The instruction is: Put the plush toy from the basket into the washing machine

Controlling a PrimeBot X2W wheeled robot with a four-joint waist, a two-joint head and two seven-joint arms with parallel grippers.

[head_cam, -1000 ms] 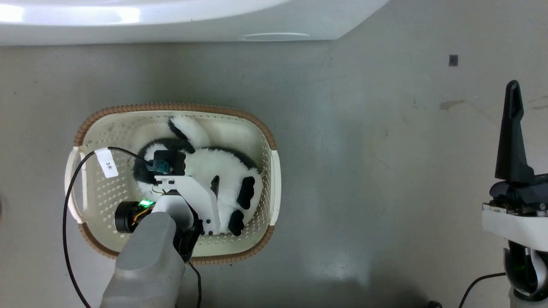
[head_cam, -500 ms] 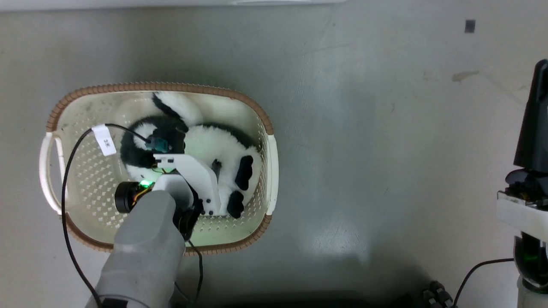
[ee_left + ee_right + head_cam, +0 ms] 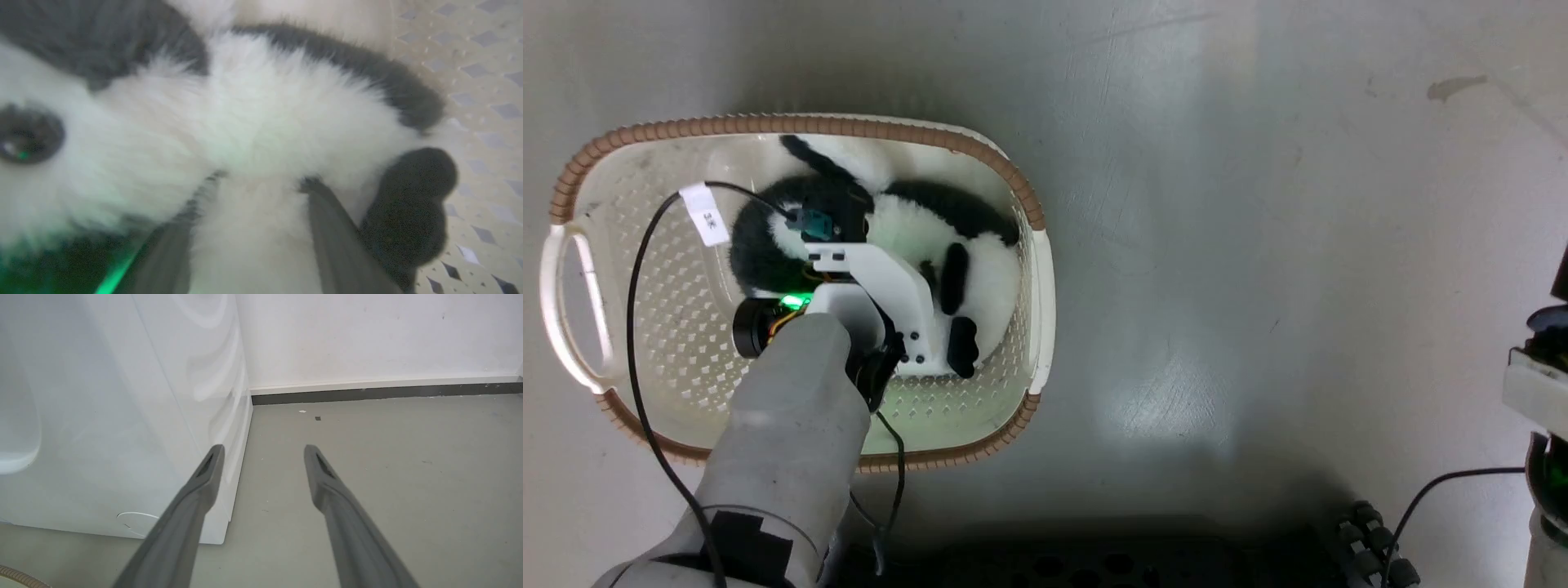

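Left wrist view looks straight down the left end effector (image 3: 261, 183), whose two dark fingers (image 3: 339, 245) stand spread about as wide as those of the idle right one, their tips sunk into the white belly fur of the plush toy (image 3: 265, 114). A thick wad of that fur fills the gap between them, and the fingers do not look pressed together on it. Just right of the right-hand finger sits a rounded black plush paw (image 3: 412, 204), touching or nearly touching it. A glossy dark eye (image 3: 26, 132) shows at the left, and bands of dark fur run along the top of the body. From the head view the toy (image 3: 898, 229) lies curled on the floor of the basket (image 3: 792, 124), towards its far and right side, white in the middle with black at the head end and two black patches by the right wall. The left arm's pale forearm and white wrist mount (image 3: 882, 286) reach down over it, a green light (image 3: 796, 300) glowing at the wrist. The basket stands on the grey floor (image 3: 1258, 245). Right wrist view shows the right end effector (image 3: 264, 447) spread and holding nothing, above the floor beside a corner of the washing machine (image 3: 102, 396).
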